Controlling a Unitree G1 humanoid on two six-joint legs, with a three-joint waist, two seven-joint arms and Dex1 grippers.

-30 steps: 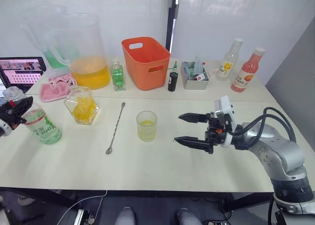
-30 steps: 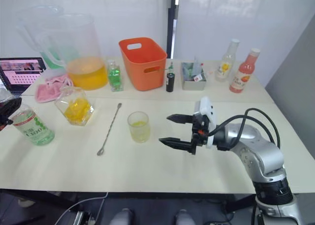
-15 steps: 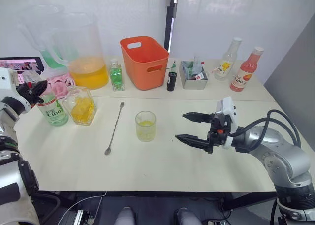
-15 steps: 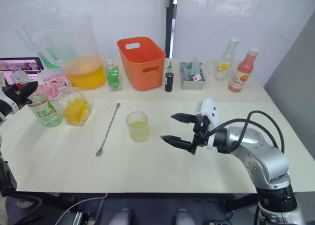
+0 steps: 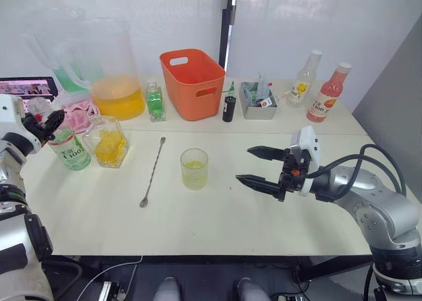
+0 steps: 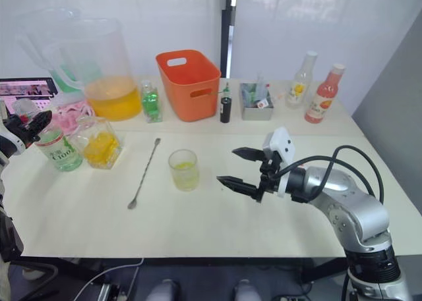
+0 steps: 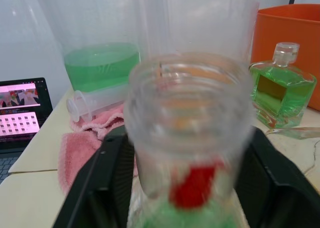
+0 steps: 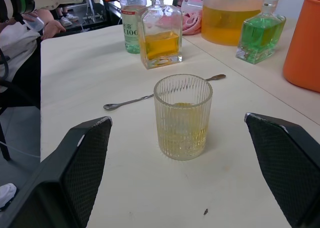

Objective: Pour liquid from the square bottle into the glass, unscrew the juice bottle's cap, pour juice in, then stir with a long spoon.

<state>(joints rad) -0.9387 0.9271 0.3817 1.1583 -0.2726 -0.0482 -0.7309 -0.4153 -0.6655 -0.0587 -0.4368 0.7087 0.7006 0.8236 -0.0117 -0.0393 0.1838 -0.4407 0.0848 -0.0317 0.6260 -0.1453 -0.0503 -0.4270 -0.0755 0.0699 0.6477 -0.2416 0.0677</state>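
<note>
Left eye view: the left end effector is opening around the neck of the juice bottle, which stands on the desk just beside the square bottle. The right end effector hovers above the desk with its fingers spread wide apart, tips aimed at the glass, which sits near them and holds a little yellow liquid. The spoon lies flat between the glass and the square bottle, touching neither.

Left wrist view: the juice bottle's open threaded mouth sits between the two black fingers, with no cap on it. Beyond it are a pink cloth, a jug of green liquid and a small green bottle.

Right wrist view: the glass stands straight ahead, midway between the parted fingers. Past it lies the spoon, then the square bottle with its stopper off, and the juice bottle behind that.
</note>
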